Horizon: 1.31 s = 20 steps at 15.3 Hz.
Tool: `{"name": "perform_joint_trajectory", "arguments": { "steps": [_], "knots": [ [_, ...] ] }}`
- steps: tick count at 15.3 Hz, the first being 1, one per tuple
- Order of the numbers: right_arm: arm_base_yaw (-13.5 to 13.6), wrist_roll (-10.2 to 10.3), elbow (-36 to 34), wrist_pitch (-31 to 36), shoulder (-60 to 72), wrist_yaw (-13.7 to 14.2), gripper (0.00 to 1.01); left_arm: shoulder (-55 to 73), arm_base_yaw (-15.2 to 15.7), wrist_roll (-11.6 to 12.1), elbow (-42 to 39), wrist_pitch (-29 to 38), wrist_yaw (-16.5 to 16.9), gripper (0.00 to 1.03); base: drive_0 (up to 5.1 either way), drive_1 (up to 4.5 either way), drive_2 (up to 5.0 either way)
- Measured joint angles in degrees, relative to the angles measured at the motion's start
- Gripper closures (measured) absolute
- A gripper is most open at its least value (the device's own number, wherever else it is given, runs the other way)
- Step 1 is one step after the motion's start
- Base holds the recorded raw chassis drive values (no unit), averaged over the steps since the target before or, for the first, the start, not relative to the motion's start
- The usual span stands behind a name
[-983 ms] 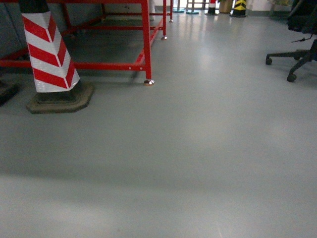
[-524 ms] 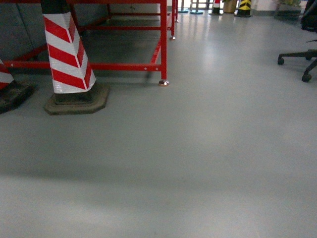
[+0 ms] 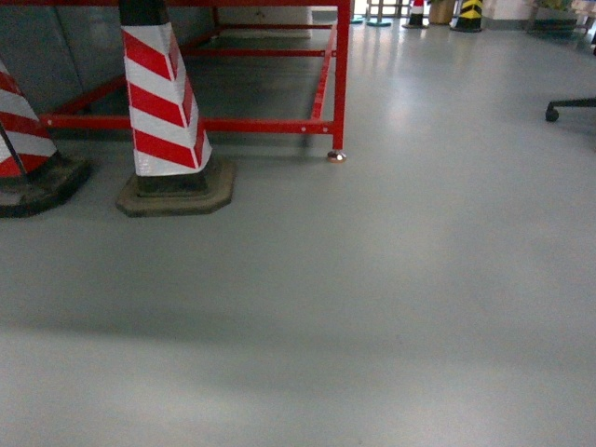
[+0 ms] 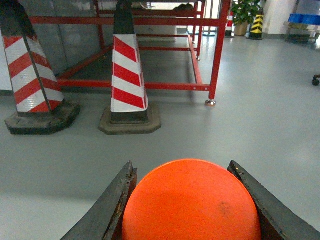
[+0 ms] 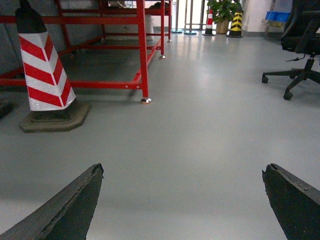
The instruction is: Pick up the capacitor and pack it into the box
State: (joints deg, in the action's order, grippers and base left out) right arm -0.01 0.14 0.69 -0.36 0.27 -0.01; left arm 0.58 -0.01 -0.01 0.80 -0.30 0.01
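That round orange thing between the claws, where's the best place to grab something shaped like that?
Across its widest part, one finger per side, coming from behind. The left gripper holds the orange dome that way now, dark fingers flanking it. Its visible top is smooth and rounded, so a pinch higher up would likely slide off. Its underside is hidden.

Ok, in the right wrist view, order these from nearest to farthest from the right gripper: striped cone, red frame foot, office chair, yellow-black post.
1. The striped cone, ahead on the left of the right gripper.
2. The red frame foot, left of centre, a little beyond the cone.
3. The office chair, far right.
4. The yellow-black post, at the back, right of centre.
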Motion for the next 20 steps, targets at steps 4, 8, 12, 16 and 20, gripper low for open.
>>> {"name": "perform_joint_trajectory", "arguments": {
  "steps": [4, 8, 12, 16, 20],
  "knots": [
    [0.0, 0.0, 0.0, 0.09, 0.0, 0.0, 0.03, 0.0, 0.0, 0.0, 0.0, -0.02, -0.04, 0.59, -5.0, 2.33, 2.3],
    [0.0, 0.0, 0.0, 0.04, 0.0, -0.02, 0.03, 0.0, 0.0, 0.0, 0.0, -0.11, -0.09, 0.59, -5.0, 2.34, 2.3],
    [0.0, 0.0, 0.0, 0.11, 0.0, -0.02, 0.03, 0.02, 0.0, 0.0, 0.0, -0.11, -0.02, 0.59, -5.0, 2.36, 2.4],
    [0.0, 0.0, 0.0, 0.07, 0.0, 0.0, 0.03, 0.02, 0.0, 0.0, 0.0, -0.07, -0.11, 0.59, -5.0, 2.37, 2.4],
    [0.0, 0.0, 0.0, 0.17, 0.0, 0.02, 0.03, 0.0, 0.0, 0.0, 0.0, -0.09, -0.07, 0.59, -4.9, 2.89, 2.0]
  ]
}}
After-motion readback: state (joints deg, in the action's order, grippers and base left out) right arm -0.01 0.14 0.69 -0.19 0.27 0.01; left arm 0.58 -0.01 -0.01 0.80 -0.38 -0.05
